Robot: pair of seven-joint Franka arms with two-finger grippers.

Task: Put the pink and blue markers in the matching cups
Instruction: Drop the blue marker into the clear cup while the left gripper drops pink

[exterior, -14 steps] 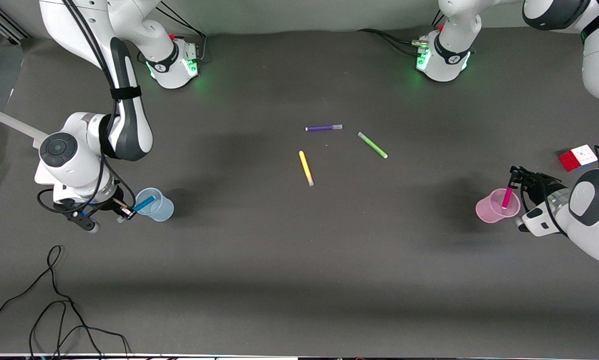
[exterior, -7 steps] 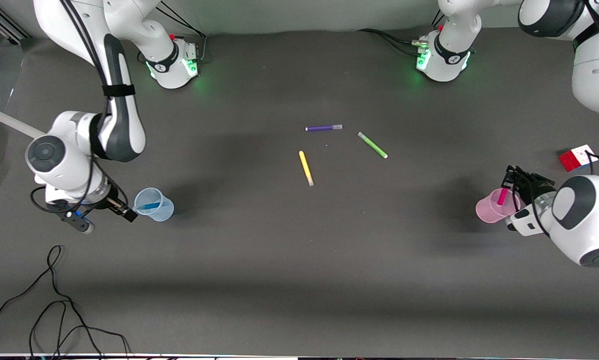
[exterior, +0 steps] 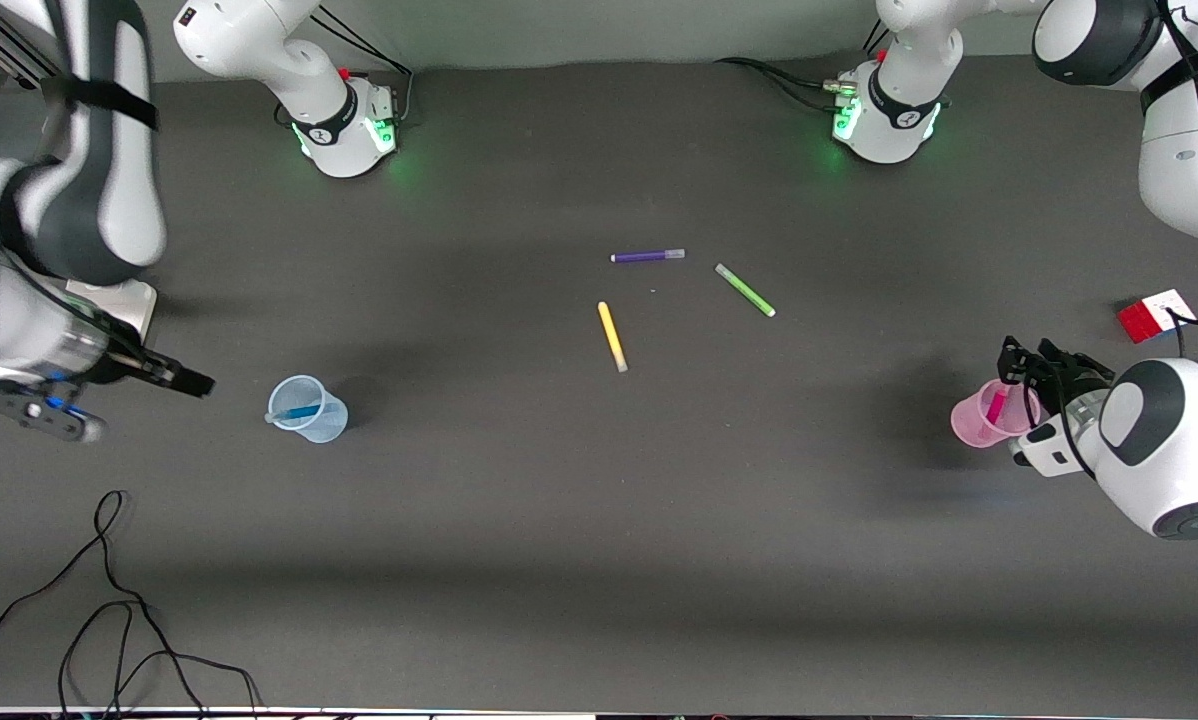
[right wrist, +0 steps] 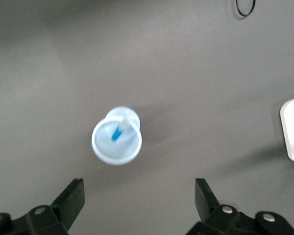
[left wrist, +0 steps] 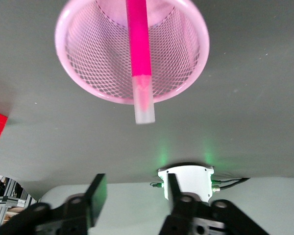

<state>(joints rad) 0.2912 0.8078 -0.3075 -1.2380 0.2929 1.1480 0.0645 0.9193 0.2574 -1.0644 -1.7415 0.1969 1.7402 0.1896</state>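
The translucent pale blue cup (exterior: 327,425) stands toward the right arm's end of the table with the blue marker (exterior: 297,412) leaning inside it. My right gripper (exterior: 194,382) hangs open beside that cup, apart from it. In the right wrist view the blue cup (right wrist: 105,147) and blue marker (right wrist: 118,132) lie well off my open right gripper (right wrist: 139,196). The pink cup (exterior: 967,425) at the left arm's end holds the pink marker (exterior: 995,405). My left gripper (exterior: 1021,362) is over it, open. Its wrist view shows the pink cup (left wrist: 88,49), the pink marker (left wrist: 138,54) and my empty left gripper (left wrist: 134,193).
A purple pen (exterior: 647,256), a green pen (exterior: 745,290) and a yellow pen (exterior: 612,336) lie mid-table. A red and white cube (exterior: 1156,315) sits near the left arm. Black cables (exterior: 109,600) trail at the table's near corner by the right arm.
The right gripper opened, left the blue marker in the blue cup and drew back from it. The left gripper opened and the pink marker sank deeper into the pink cup.
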